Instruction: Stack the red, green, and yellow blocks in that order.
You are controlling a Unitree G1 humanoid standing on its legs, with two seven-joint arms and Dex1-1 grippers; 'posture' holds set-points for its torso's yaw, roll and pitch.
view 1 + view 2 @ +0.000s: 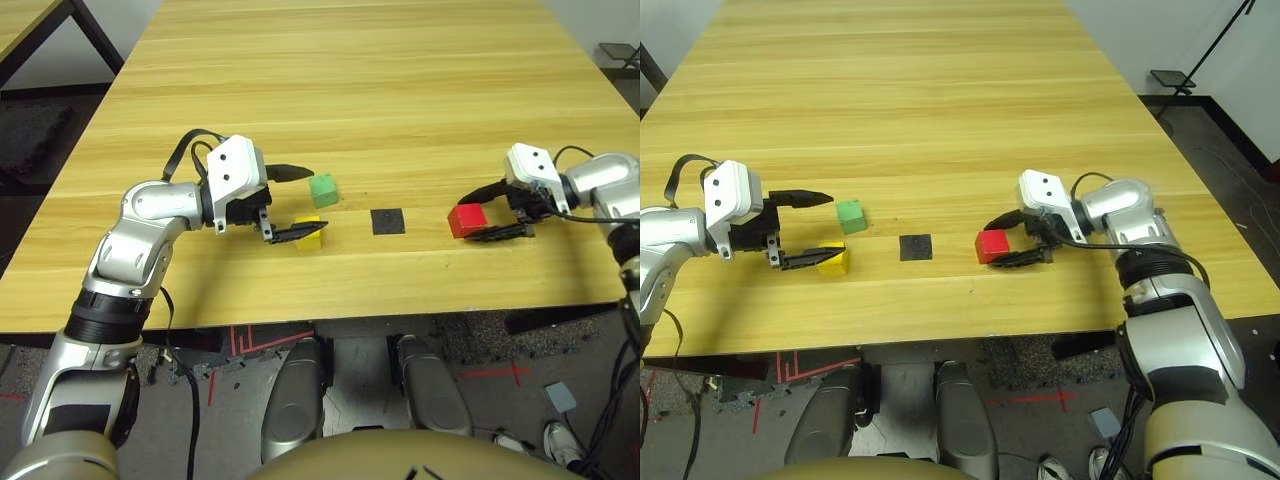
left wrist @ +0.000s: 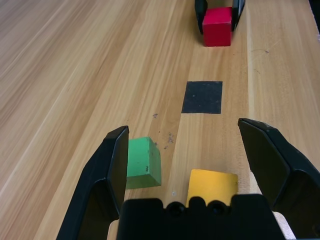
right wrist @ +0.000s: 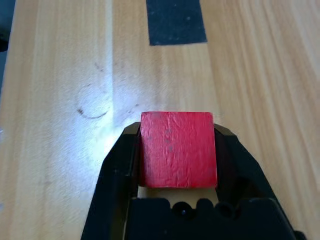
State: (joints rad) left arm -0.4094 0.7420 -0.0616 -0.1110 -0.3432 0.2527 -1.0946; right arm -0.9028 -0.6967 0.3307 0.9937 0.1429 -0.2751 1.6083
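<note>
The red block (image 1: 466, 220) is at the table's right, and my right gripper (image 1: 472, 218) is shut on it; in the right wrist view both fingers press the sides of the red block (image 3: 177, 149). Whether it rests on the wood or hangs just above it is unclear. The green block (image 1: 323, 189) and the yellow block (image 1: 309, 232) sit on the table left of centre, apart from each other. My left gripper (image 1: 300, 203) is open and well above the table: in its wrist view the yellow block (image 2: 212, 186) shows between its fingers, and the green block (image 2: 143, 162) shows beside one finger's inner face.
A flat black square patch (image 1: 388, 221) lies on the wood between the two grippers. The table's (image 1: 330, 80) far half is bare wood. Its front edge runs close below both grippers. A dark table leg stands on the floor at far left.
</note>
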